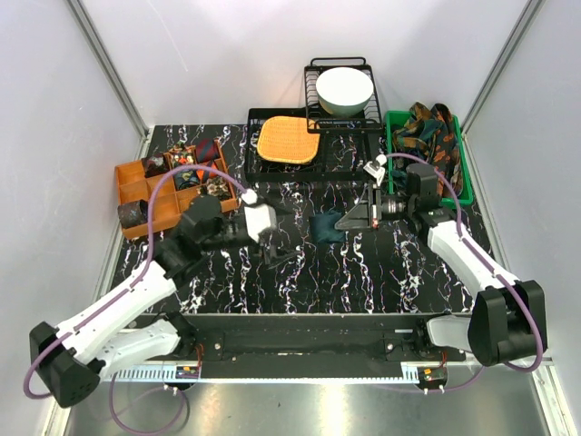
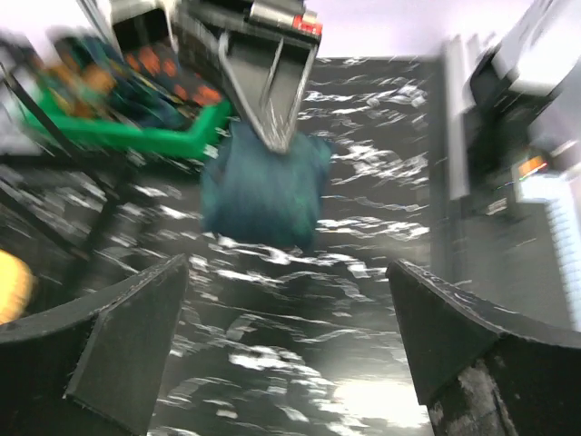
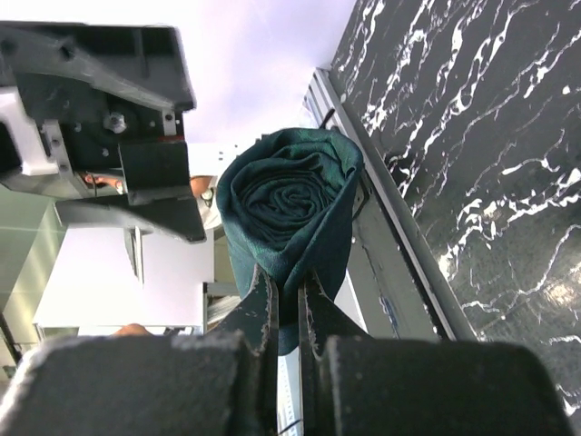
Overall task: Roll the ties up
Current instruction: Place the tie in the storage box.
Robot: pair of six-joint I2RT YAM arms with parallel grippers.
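The right fingers [image 3: 263, 304] pinch the coiled teal tie [image 3: 290, 204] by its outer wrap, over the middle of the table [image 1: 363, 272]. The left fingers [image 2: 127, 336] stand spread nearby. The fabric is probably light, soft and prone to uncoiling, so grip across the layers.

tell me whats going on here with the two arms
The right arm has its jaws shut on a rolled dark teal tie, held near the middle of the table. The left arm faces it with jaws wide open and empty. More patterned ties lie unrolled in the green bin at back right, and the orange tray on the left holds what look like finished rolls.
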